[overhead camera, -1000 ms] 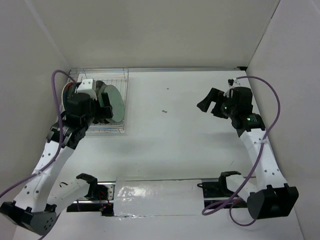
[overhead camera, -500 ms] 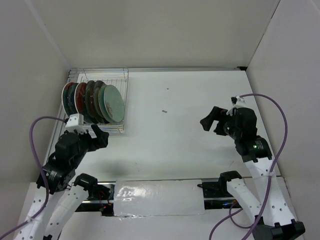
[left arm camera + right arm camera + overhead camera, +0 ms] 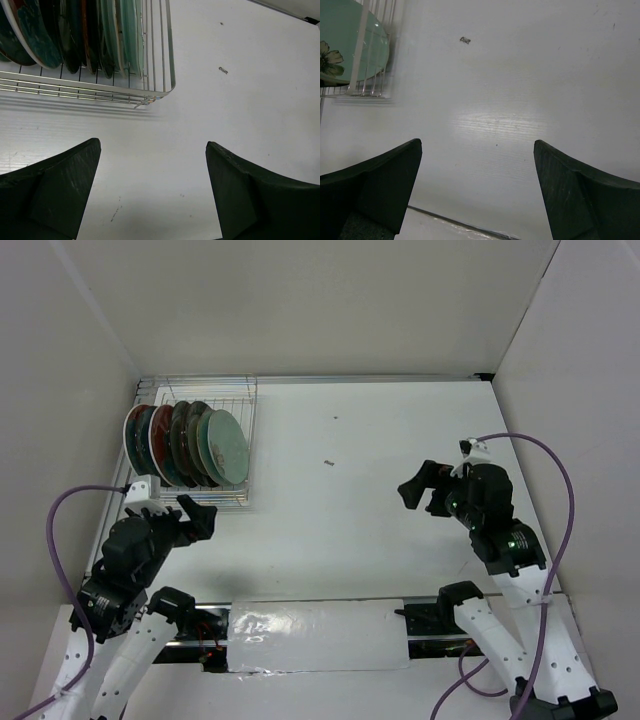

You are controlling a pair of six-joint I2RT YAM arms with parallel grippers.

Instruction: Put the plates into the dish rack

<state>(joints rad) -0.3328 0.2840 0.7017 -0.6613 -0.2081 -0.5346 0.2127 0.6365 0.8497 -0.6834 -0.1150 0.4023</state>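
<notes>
– Silver-white wire, item one: dish rack (image 3: 232, 390), far-left corner of the bench (image 3: 380, 440), close against the left wall (image 3: 60, 390). Contents?
– Plates (image 3: 185, 445), standing on edge in one row running left to right, packed close. Colours seen: red and white at the left end, then dark teal and other dark edges, pale mint at the right end. The rightmost mint plate (image 3: 342, 47) shows a small flower on its face. Exact count cannot be told, since the edges overlap.
– Item two?
– Left tool (image 3: 152, 150): just near of the rack's near-right corner, above bare bench. Fingers spread wide apart, gripping nothing. It stands apart from both rack and plates.
– Item three?
– Right tool (image 3: 477, 145): over the right half of the bench, well apart from the rack, pointing left toward it. Fingers likewise wide apart, gripping nothing.
– Sundries?
– One small dark speck (image 3: 328, 462) on the bench, between the rack and the right tool, toward the far side. Purple cable (image 3: 60, 530) looping off each arm. Silvery tape strip (image 3: 320, 635) along the near edge, between the arm bases.
</notes>
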